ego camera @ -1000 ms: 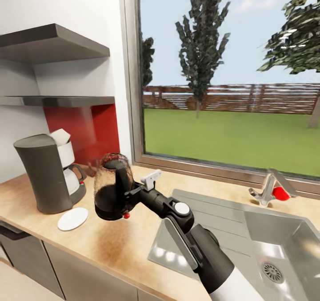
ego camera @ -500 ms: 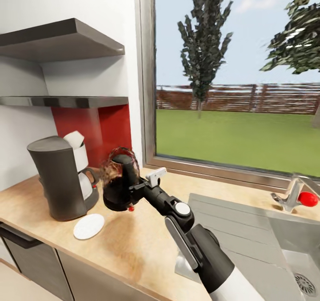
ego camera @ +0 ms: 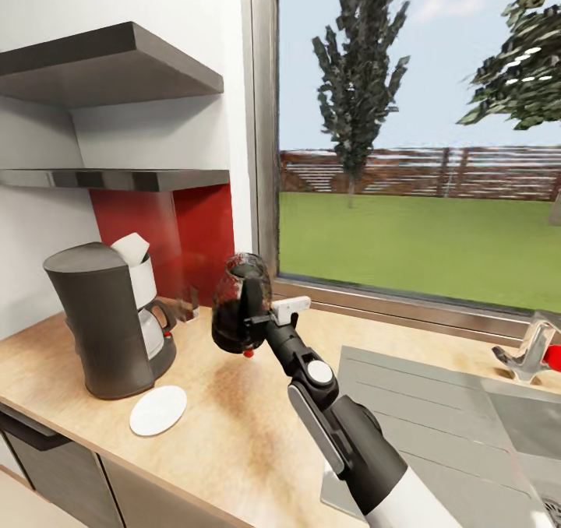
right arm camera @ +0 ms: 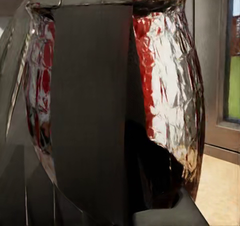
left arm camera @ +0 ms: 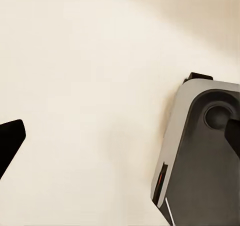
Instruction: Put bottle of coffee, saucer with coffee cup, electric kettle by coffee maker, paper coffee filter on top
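Right end effector (ego camera: 251, 327) gripping electric kettle (ego camera: 240, 304), above countertop (ego camera: 234, 411)

the kettle (ego camera: 240, 304) hides the right pincer's (ego camera: 251, 322) tips so its grip cannot be read, the tap (ego camera: 536, 349) is cut by the picture's edge, and the left pincer's (left arm camera: 120, 141) fingertips (left arm camera: 10, 141) barely show.

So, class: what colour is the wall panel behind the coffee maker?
Red, clearest in the head view.

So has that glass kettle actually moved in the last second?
Yes. The electric kettle, held in the right gripper, has gone away from the coffee maker and saucer, toward the window.
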